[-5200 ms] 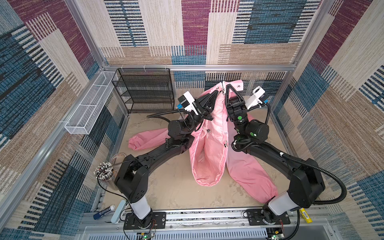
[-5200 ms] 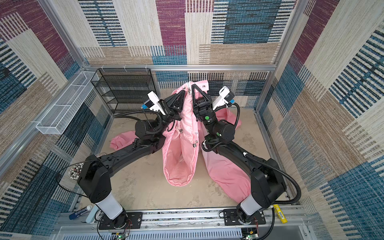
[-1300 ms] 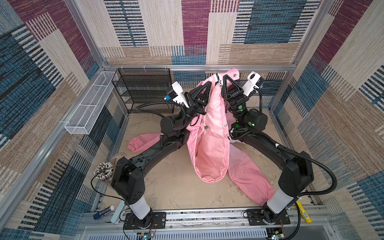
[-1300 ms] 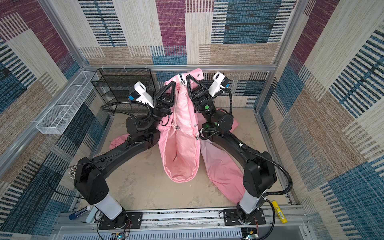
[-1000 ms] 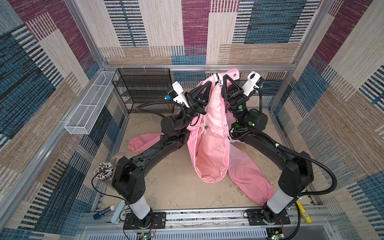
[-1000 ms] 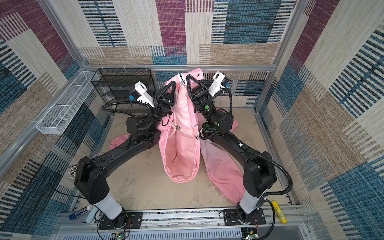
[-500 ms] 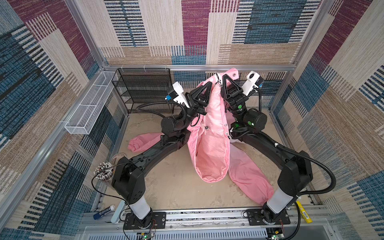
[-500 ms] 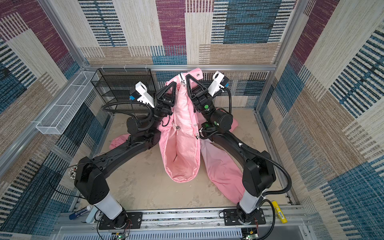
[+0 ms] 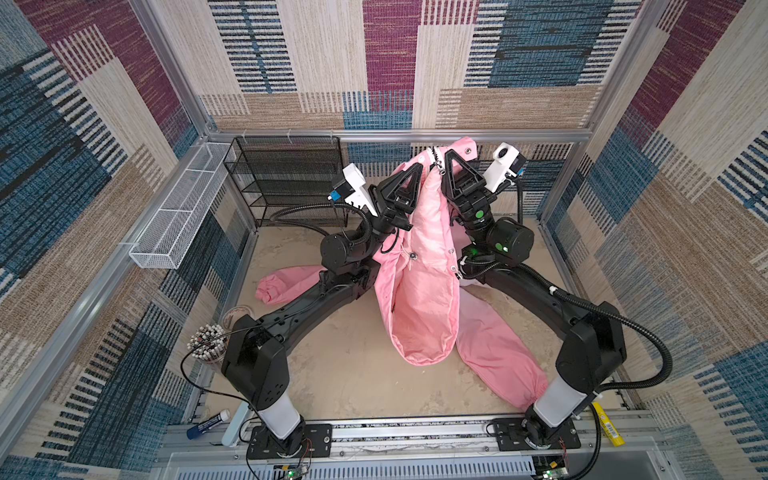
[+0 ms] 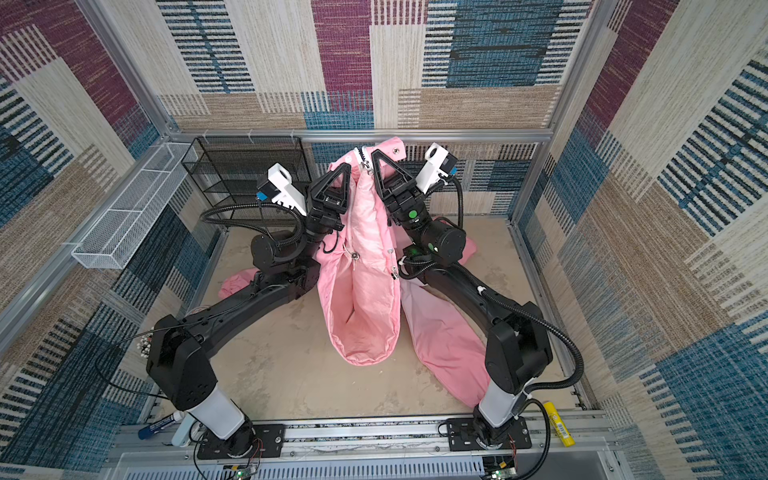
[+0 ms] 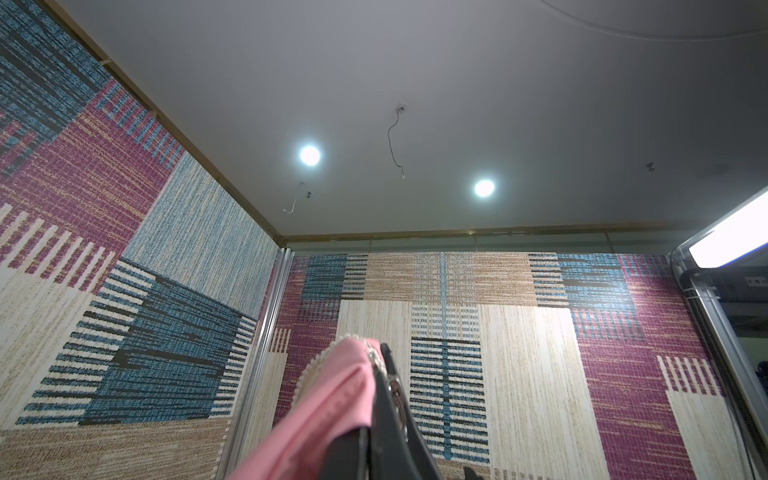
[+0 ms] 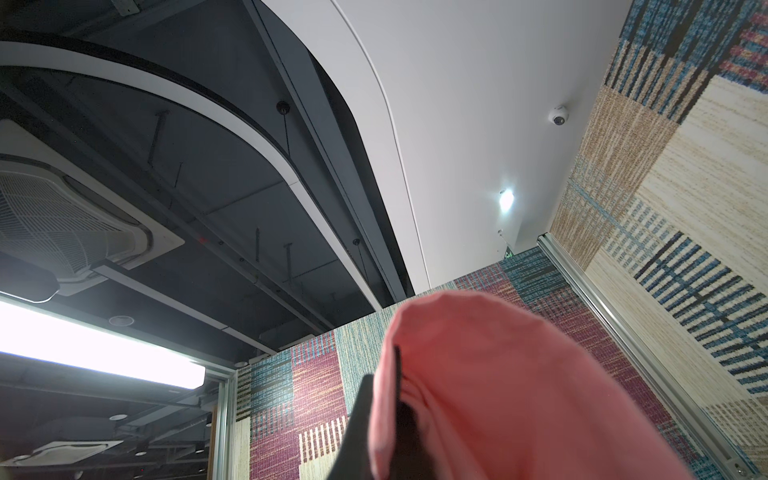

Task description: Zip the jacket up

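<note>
I am holding the jacket [image 9: 419, 299] up in mid-cell, with its lower end and sleeves lying on the tabletop [image 9: 353, 374]. My left tool [image 9: 415, 168] is pinching one front edge shut-tight, and my right tool [image 9: 448, 154] is pinching the other, with the tips just beside each other. The thin cloth is hanging by those two pinches alone, so I am risking a slip that drops the whole front. Uneven pulling could be twisting the halves. The zipper [image 11: 376, 357] teeth are showing at my left tool. I cannot tell whether the slider is seated, and I am risking a jam.
</note>
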